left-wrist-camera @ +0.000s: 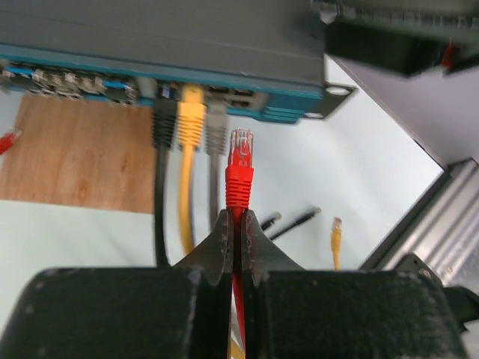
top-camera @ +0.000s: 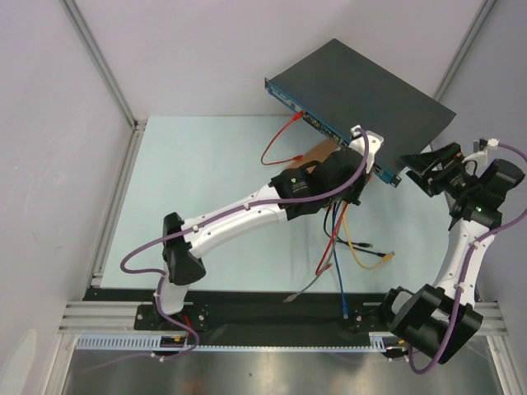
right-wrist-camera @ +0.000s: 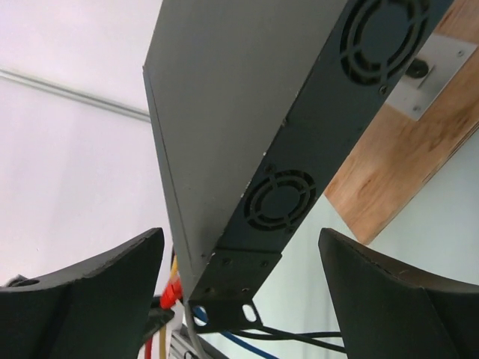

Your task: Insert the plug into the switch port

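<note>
Switch [top-camera: 370, 90] sits far right on the counter [top-camera: 198, 181], set on a slant, its blue face turned near-left; wooden board [left-wrist-camera: 75, 161] lies under its front edge.

Left tool [left-wrist-camera: 235, 221]: pressed together, pinching the red lead just behind the plug [left-wrist-camera: 240, 161]; plug upright between the fingers, clear tip pointing at the blue face, just short of it, not in a port.

Ports beside it: black lead [left-wrist-camera: 163, 123], yellow lead [left-wrist-camera: 191, 116] and grey lead [left-wrist-camera: 215, 131] seated in a row; plug stands just right of the grey one.

Right tool [right-wrist-camera: 241, 247]: spread wide at the switch's right end, one finger either side of the near corner by the fan grilles; no contact seen.

Loose leads [top-camera: 366, 259] lie on the counter near the left arm.
</note>
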Controlling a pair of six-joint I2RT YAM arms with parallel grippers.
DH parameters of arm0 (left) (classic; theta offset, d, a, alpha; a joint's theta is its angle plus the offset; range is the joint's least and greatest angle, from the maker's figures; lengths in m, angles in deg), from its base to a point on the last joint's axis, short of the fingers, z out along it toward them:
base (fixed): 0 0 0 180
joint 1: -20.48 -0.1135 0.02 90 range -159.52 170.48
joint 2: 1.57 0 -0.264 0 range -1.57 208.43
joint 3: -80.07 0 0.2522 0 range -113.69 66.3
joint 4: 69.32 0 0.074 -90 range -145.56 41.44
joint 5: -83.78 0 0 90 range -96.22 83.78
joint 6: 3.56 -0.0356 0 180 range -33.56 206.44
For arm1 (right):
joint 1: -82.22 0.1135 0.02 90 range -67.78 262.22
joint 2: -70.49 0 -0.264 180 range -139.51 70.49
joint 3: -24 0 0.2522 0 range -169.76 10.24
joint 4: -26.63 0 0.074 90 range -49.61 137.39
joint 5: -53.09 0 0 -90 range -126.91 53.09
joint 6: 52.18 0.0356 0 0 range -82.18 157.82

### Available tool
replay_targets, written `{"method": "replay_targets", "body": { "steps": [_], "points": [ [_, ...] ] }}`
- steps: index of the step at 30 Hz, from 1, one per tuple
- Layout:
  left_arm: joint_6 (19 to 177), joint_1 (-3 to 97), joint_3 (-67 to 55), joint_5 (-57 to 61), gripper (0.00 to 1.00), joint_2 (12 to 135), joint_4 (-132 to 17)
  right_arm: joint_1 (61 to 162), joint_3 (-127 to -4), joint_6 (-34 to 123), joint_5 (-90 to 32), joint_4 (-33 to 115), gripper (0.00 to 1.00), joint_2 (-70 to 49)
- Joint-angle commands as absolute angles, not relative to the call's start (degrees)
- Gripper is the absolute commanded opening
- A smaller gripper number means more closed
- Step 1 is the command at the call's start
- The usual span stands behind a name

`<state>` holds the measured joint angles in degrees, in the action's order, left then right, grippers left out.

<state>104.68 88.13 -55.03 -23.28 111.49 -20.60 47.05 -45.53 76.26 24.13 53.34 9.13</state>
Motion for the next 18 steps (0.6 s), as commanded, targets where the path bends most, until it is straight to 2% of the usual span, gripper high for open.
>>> {"method": "replay_targets", "body": {
  "steps": [1, 8, 12, 18],
  "points": [
    [106.2, 86.8, -58.1, -25.7, 0.00, 111.9, -23.0, 50.0, -43.6, 78.9, 22.3, 45.8, 0.90, 10.4],
    [104.9, 86.0, -58.3, -26.3, 0.00, 113.1, -24.6, 53.3, -43.0, 80.4, 20.5, 42.8, 0.86, 8.9],
    [104.6, 85.9, -58.6, -26.0, 0.00, 113.6, -25.2, 54.4, -42.8, 80.7, 20.5, 41.6, 0.75, 8.5],
    [104.4, 85.7, -59.0, -25.4, 0.00, 114.4, -26.6, 55.4, -42.0, 80.5, 20.7, 41.5, 0.64, 8.9]
  ]
}}
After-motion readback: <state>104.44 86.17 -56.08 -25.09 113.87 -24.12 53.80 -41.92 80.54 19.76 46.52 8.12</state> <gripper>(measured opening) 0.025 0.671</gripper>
